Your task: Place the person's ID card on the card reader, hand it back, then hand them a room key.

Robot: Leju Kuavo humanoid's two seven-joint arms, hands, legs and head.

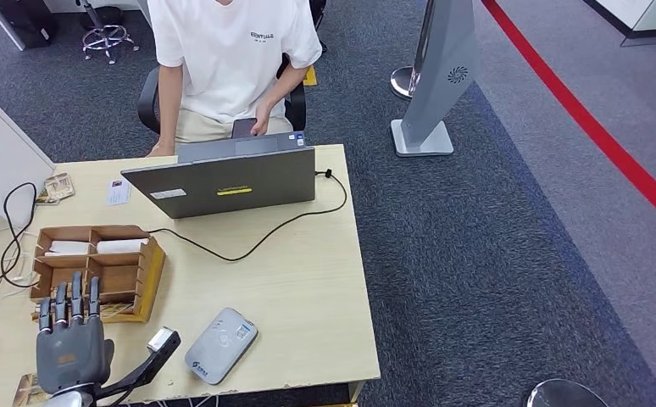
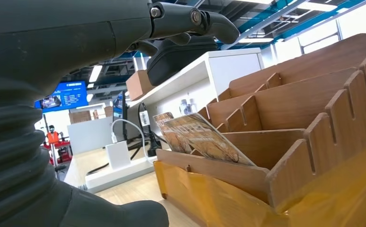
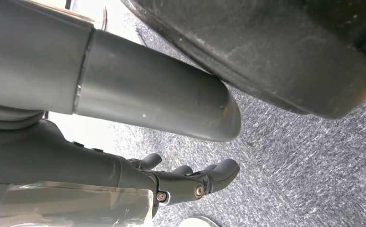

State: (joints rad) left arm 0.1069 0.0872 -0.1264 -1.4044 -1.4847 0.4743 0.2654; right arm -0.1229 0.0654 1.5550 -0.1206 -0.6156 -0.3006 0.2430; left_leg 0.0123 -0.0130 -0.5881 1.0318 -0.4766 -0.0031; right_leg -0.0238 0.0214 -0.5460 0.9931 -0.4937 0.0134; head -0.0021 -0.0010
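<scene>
Now your left hand hovers spread and empty beside the wooden card organizer, near the grey card reader. Your right hand hangs empty over carpet, fingers open and extended. You can read "ESSENTIALS" on the person's shirt.

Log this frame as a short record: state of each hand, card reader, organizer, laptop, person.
left hand: open, fingers extended, raised over the table's near left corner, holding nothing
right hand: hanging over grey carpet, holding nothing, fingers loosely apart
card reader: grey, flat on the table's near edge, no card on it
wooden organizer: just beyond the left hand, white cards in its far slots
laptop: open, facing the person
person: seated behind the laptop, holding a dark phone
</scene>
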